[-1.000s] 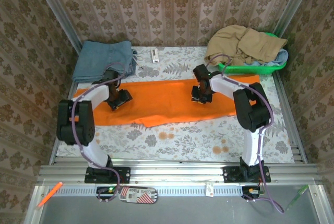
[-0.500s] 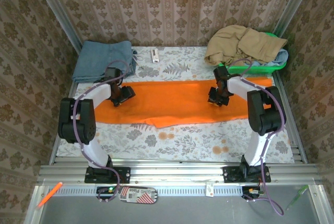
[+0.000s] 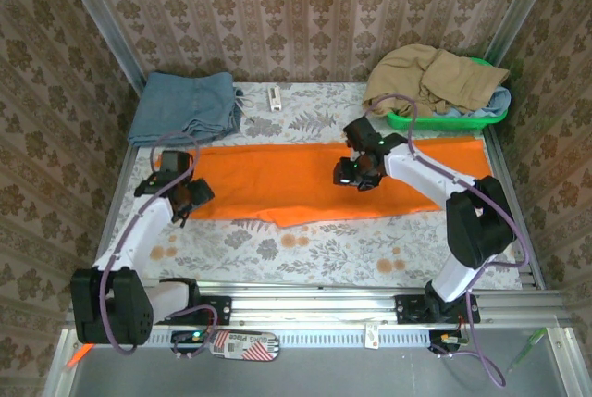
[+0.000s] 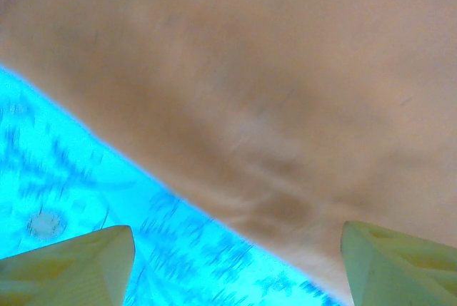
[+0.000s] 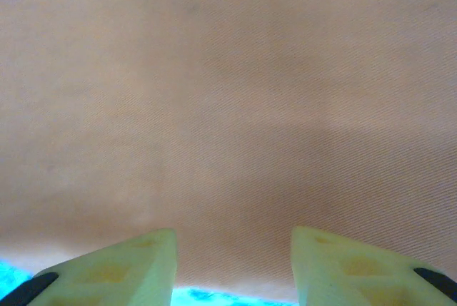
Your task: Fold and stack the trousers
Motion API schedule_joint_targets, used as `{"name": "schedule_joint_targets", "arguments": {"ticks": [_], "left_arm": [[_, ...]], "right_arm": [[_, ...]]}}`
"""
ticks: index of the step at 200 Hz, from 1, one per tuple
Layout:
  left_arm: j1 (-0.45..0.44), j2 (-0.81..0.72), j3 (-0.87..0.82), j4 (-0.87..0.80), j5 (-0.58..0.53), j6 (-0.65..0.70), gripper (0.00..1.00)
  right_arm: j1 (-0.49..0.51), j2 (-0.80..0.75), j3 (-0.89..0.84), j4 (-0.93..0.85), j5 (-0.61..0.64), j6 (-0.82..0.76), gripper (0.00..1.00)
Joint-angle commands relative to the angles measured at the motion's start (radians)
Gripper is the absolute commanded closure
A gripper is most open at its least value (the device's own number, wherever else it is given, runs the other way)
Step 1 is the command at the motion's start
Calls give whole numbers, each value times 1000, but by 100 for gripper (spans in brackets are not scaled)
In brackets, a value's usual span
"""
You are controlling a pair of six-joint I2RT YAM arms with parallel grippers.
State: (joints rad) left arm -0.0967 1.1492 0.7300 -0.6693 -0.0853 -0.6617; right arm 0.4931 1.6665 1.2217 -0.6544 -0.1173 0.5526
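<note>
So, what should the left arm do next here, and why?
Probably lower the left end effector and close it on the left end of the trousers. It hangs open over that edge, and the trousers lie flat at full length. The right end effector is open over the middle.

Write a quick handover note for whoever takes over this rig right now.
Left gripper: open, over the edge of the trousers at their left end.
Right gripper: open, low over their middle. Nothing held.
The trousers lie flat as one long strip across the table, not yet folded short or stacked.
A folded blue-grey garment sits at the far left corner.
Left: fold the strip crosswise, then stack.
</note>
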Motion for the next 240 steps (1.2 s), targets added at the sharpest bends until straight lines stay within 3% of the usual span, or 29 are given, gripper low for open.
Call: {"name": "schedule_joint_targets", "arguments": {"ticks": [1,18,42,83,123,164,204,240], "left_arm": [[-5,-15,-71,-24,-13,-44,24],[-7,-14,-110,24,-2,-45,24],[-6,27,-117,86,-7,-42,24],[45,142,-73,111,10,-16,23],[145,168,-74,134,55,7,23],[205,160,-33,119,97,2,22],[80,68,100,34,82,-29,21],[-145,155,209,91,85,-89,21]], "right_arm": [[91,-12,-29,-7,-27,-13,47],[157,18,-28,9,-60,-14,45],[174,112,-20,44,-94,1,49],[77,263,-19,84,-30,36,56],[29,243,-74,93,-26,26,53],[-41,136,-60,47,-155,-27,50],[-39,32,35,-12,-142,-57,46],[-80,147,130,4,-73,-31,48]]}}
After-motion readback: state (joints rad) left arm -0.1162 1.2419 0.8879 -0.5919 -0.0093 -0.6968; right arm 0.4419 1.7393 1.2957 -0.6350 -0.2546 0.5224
